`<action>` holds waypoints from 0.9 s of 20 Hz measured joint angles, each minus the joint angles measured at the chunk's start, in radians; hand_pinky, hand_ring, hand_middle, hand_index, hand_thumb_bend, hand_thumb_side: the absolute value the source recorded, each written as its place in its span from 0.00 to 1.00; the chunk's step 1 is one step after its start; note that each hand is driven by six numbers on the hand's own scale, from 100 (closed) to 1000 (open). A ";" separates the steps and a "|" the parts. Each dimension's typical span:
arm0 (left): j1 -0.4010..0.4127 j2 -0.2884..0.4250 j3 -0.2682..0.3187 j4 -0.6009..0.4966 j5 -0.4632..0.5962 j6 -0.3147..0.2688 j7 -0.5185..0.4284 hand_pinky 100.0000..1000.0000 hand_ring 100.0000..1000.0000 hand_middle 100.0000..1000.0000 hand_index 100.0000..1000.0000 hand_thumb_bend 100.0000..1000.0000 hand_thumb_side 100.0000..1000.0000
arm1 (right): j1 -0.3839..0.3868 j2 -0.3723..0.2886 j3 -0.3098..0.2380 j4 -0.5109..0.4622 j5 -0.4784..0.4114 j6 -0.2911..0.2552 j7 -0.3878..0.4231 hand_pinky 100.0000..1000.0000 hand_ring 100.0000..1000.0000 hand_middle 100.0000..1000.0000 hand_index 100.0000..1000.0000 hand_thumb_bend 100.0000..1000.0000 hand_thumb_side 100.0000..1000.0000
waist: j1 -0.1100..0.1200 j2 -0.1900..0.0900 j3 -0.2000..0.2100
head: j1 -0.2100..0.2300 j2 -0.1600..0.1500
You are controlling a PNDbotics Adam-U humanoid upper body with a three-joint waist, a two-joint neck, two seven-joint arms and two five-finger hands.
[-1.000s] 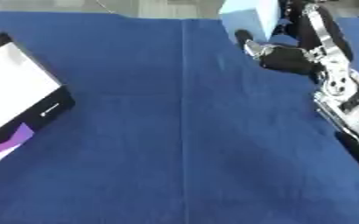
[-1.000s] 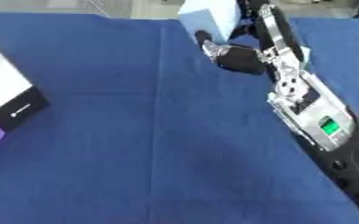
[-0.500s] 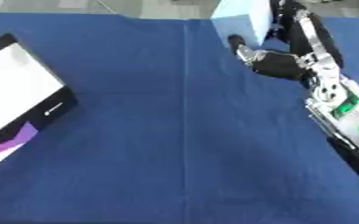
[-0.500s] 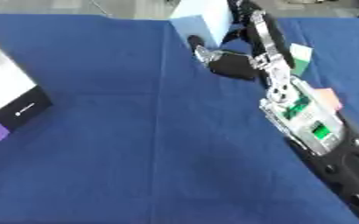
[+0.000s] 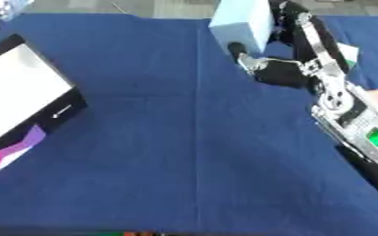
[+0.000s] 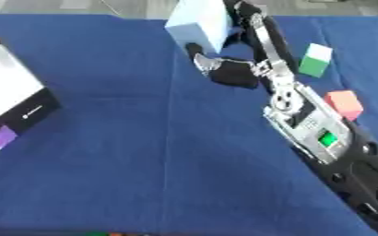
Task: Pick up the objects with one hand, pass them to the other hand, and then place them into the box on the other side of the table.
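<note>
A blue cloth is covering the desk (image 5: 144, 152), with a white-lined box (image 5: 19, 99) sitting at 9 o'clock. The right hand (image 6: 228, 69) is wrapping its fingers (image 6: 249, 18) and thumb around a pale blue block (image 6: 198, 23) at 12 o'clock. A green-and-white block (image 6: 314, 60) and a pink block (image 6: 343, 104) are lying at 2 o'clock, beside the arm.

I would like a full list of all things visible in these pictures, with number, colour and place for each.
Light blue cube-shaped block: one, far centre, held in the right hand.
Green-and-white block: one, far right on the cloth.
Pink block: one, right side, beside the arm.
Black-rimmed white box: one, left edge.
Blue tablecloth: one, covering the table.
Right hand: one, black, fingers curled round the light blue block.
</note>
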 measured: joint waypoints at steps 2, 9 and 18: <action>-0.015 -0.008 -0.018 0.000 -0.024 0.018 -0.029 0.87 0.76 0.75 0.82 0.08 0.47 | -0.001 0.000 0.012 0.000 0.001 0.000 0.012 0.53 0.70 0.49 0.50 0.00 0.00 | 0.000 0.000 0.000 | 0.002 0.000; -0.056 -0.047 -0.068 -0.003 -0.090 0.063 -0.107 0.87 0.77 0.76 0.83 0.14 0.42 | -0.009 0.007 0.043 -0.001 0.002 0.000 0.049 0.54 0.70 0.49 0.50 0.00 0.00 | 0.001 0.000 0.001 | 0.007 0.000; -0.083 -0.082 -0.117 0.020 -0.180 0.064 -0.194 0.87 0.78 0.77 0.84 0.22 0.40 | -0.018 0.017 0.078 -0.001 0.005 -0.002 0.083 0.54 0.70 0.49 0.50 0.00 0.00 | 0.002 0.000 0.003 | 0.009 0.001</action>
